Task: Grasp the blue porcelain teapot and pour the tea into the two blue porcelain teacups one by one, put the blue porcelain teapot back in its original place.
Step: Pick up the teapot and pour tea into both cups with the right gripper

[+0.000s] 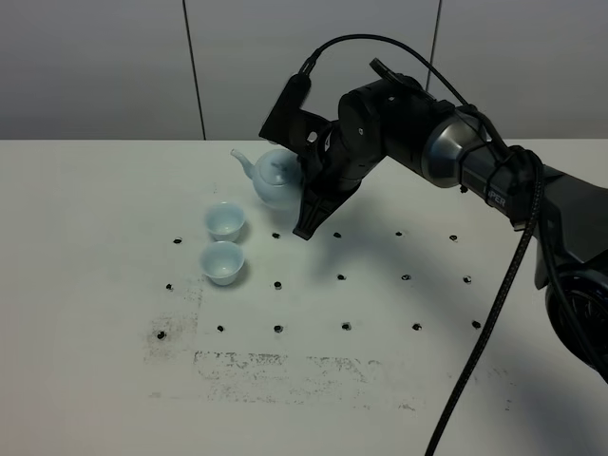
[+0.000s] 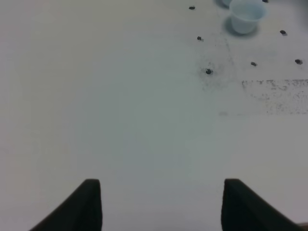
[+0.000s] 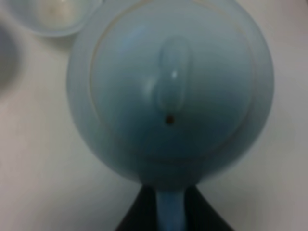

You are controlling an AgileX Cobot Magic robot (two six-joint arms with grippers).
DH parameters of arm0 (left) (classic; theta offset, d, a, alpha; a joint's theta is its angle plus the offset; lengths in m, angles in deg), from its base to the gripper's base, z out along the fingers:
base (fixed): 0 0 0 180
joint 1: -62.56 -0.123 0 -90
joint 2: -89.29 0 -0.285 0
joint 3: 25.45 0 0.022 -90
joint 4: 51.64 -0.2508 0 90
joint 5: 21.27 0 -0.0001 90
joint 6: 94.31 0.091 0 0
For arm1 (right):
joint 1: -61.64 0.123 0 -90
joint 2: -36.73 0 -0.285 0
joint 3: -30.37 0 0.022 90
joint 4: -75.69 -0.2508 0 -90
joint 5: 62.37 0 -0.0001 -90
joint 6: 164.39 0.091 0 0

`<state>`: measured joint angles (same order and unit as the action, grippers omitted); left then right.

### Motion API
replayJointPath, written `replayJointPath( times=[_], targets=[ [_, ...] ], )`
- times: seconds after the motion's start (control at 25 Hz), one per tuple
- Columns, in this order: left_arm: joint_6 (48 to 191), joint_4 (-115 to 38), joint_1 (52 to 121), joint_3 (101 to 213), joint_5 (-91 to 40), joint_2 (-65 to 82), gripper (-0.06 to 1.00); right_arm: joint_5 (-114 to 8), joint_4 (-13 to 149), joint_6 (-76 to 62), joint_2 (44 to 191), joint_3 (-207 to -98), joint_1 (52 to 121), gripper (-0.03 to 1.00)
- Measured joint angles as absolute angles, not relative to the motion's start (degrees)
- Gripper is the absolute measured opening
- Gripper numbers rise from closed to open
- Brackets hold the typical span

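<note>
The blue porcelain teapot (image 1: 274,180) is at the back of the table, spout pointing left. My right gripper (image 1: 306,201) reaches across from the right and is shut on its loop handle (image 3: 171,211). In the right wrist view the teapot's lid and knob (image 3: 172,79) fill the frame. I cannot tell whether the pot rests on the table. The two blue porcelain teacups stand in front of the spout, the far one (image 1: 225,220) and the near one (image 1: 222,262). My left gripper (image 2: 161,204) is open and empty over bare table; one cup (image 2: 246,18) shows far ahead of it.
The white table (image 1: 104,285) has a grid of small dark holes (image 1: 277,284) and a scuffed patch (image 1: 285,366) near its front. The right arm's black cable (image 1: 494,313) hangs over the right side. A grey wall stands behind.
</note>
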<state>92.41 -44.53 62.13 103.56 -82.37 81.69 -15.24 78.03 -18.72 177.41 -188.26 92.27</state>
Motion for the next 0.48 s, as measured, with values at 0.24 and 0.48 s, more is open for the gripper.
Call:
replayJointPath(
  times=[0.24,0.48],
  targets=[
    [92.4,-44.5,62.1,103.6,-82.4,81.7,0.51,-14.7,84.5,-20.6,177.8,-188.4,94.0,0.04],
    [92.4,-44.5,62.1,103.6,-82.4,81.7,0.51,-14.3,89.2,-23.7,177.8,-188.4,95.9,0.04]
  ],
)
